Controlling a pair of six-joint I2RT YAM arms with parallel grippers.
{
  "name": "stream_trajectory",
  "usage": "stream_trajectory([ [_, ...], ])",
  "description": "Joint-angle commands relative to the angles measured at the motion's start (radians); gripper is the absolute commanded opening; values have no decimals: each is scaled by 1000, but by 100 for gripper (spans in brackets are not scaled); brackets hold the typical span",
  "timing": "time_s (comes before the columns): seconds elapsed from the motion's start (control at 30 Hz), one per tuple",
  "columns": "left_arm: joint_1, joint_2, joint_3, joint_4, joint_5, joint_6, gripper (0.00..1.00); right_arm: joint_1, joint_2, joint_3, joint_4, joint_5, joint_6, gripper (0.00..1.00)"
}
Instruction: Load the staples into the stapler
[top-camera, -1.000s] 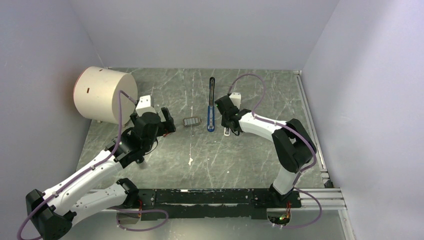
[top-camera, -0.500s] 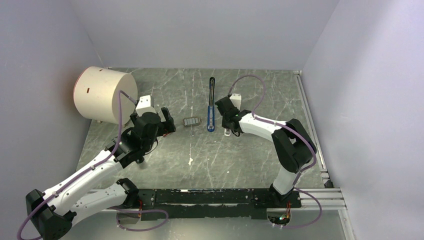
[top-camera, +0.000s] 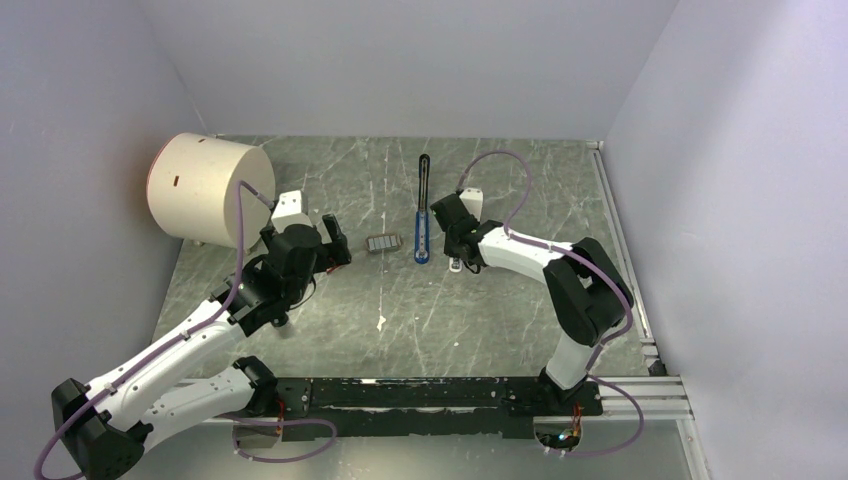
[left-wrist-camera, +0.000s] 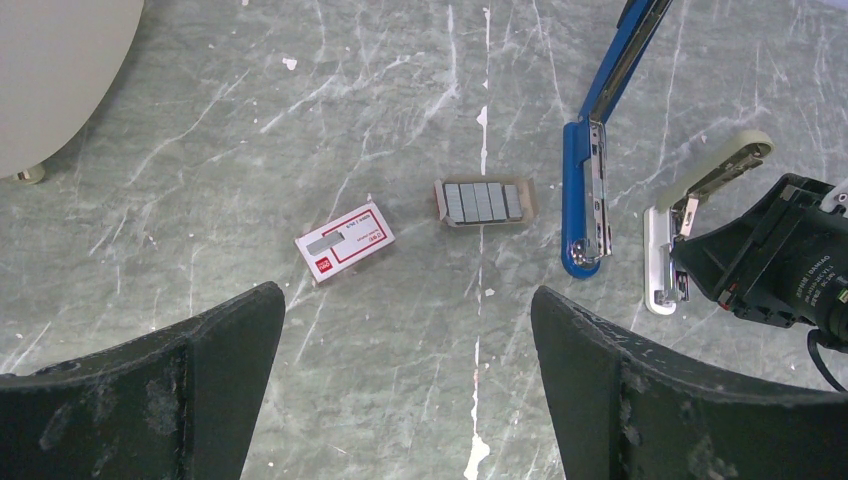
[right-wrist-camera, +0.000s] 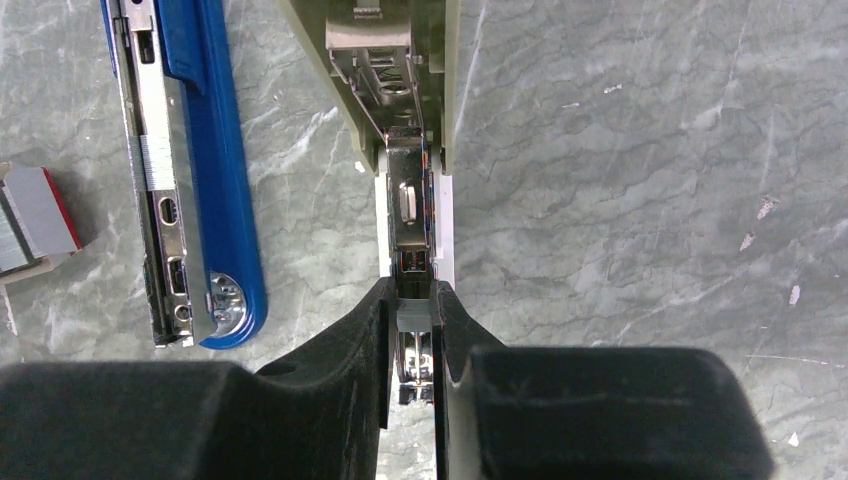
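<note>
The blue stapler (top-camera: 421, 222) lies opened flat mid-table, its black end (top-camera: 424, 165) far; it also shows in the left wrist view (left-wrist-camera: 583, 205) and the right wrist view (right-wrist-camera: 222, 180). My right gripper (right-wrist-camera: 413, 300) is shut on a short grey staple strip (right-wrist-camera: 413, 318), held over the metal channel of a pale off-white stapler (right-wrist-camera: 400, 60) just right of the blue one. An open tray of staples (left-wrist-camera: 484, 201) and a staple box (left-wrist-camera: 345, 243) lie left of the blue stapler. My left gripper (left-wrist-camera: 400, 330) is open and empty, near side of the box.
A large cream cylinder (top-camera: 205, 188) stands at the far left, close behind my left arm. The right arm's head (left-wrist-camera: 780, 265) sits by the off-white stapler (left-wrist-camera: 665, 250). Grey walls close the table on three sides.
My right gripper has shifted very slightly right over the off-white stapler. The left arm and the objects have not moved.
</note>
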Motion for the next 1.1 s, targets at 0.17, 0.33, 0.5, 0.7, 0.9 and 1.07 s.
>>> stream_trajectory([
  [0.17, 7, -2, 15, 22, 6, 6, 98, -8, -38, -37, 26, -7, -11, 20],
  [0.33, 7, 0, 15, 24, 6, 6, 98, -8, -56, -60, 25, -12, -6, 20],
  [0.5, 7, 3, 15, 27, 9, 5, 98, -8, -71, -78, 25, -24, 3, 20],
  [0.7, 6, 1, 15, 24, 7, 6, 98, -8, -76, -85, 26, -35, 6, 22],
  [0.9, 7, -1, 12, 22, 8, 4, 98, -8, -84, -61, 9, -26, 3, 30],
  [1.07, 8, 0, 13, 24, 8, 3, 98, -8, -96, -35, -1, -9, 1, 34],
])
